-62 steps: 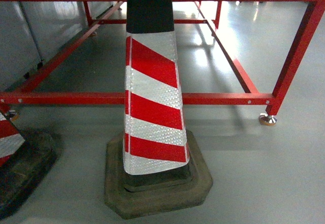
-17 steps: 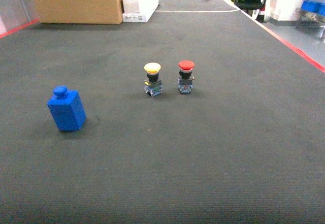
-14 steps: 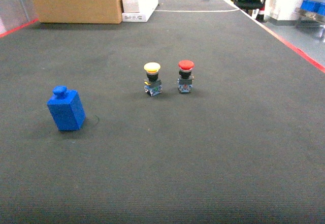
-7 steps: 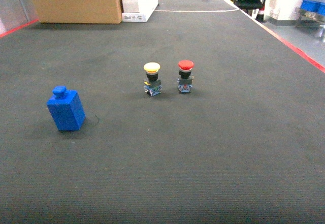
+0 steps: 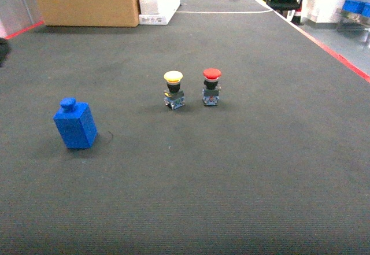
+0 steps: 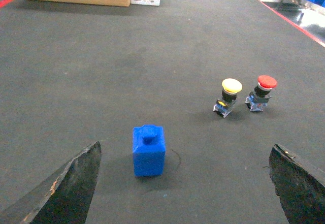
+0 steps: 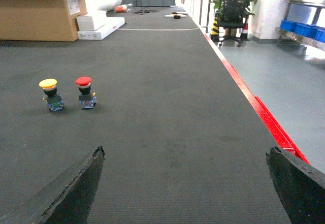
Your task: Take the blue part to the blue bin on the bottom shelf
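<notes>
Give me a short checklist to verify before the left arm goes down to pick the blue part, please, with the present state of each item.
1. Blue part in view of the left wrist camera, standing upright on the dark mat: ok.
2. Left gripper open, fingers spread wide on both sides of the part: ok.
3. Space around the part free; the yellow-capped button and red-capped button stand apart from it: ok.
4. Right gripper open and away from the part: ok.
5. Blue bin on the bottom shelf located: ok, visible at the right edge of the right wrist camera view.
</notes>
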